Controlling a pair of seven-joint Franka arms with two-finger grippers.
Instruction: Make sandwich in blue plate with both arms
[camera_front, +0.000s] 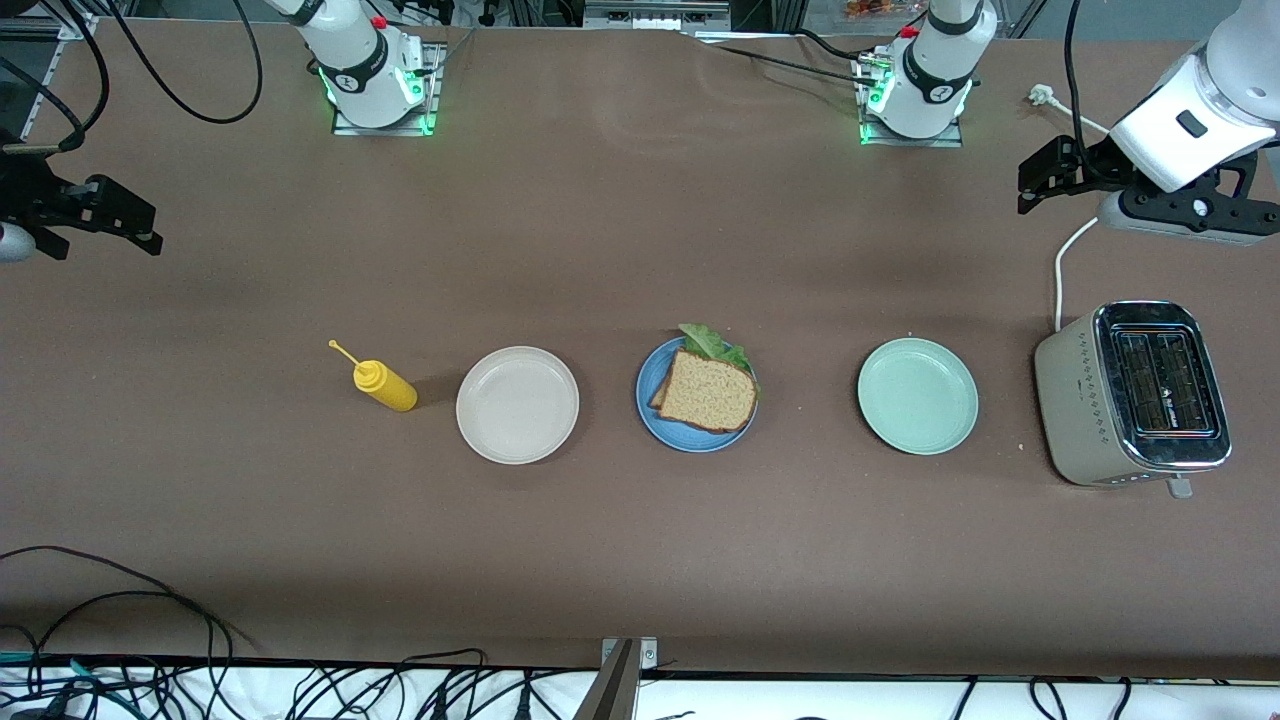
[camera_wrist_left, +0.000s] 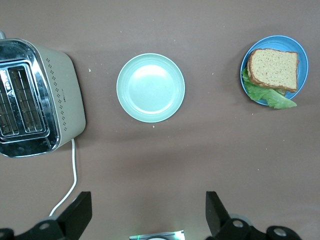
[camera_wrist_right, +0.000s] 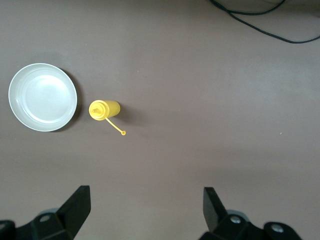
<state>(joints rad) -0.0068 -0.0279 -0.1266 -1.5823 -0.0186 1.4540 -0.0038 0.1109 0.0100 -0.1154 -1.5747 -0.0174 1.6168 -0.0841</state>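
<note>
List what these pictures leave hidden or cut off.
- Lower bread slice of the sandwich: covered by the top slice, all views.
- Right gripper: its arm is cut off by the front view's edge.
- Toaster: cut by the left wrist view's edge; slot contents too dark.

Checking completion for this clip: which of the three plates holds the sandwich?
The blue plate, the middle one, holds the sandwich; the beige-white plate and mint-green plate beside it are bare.
</note>
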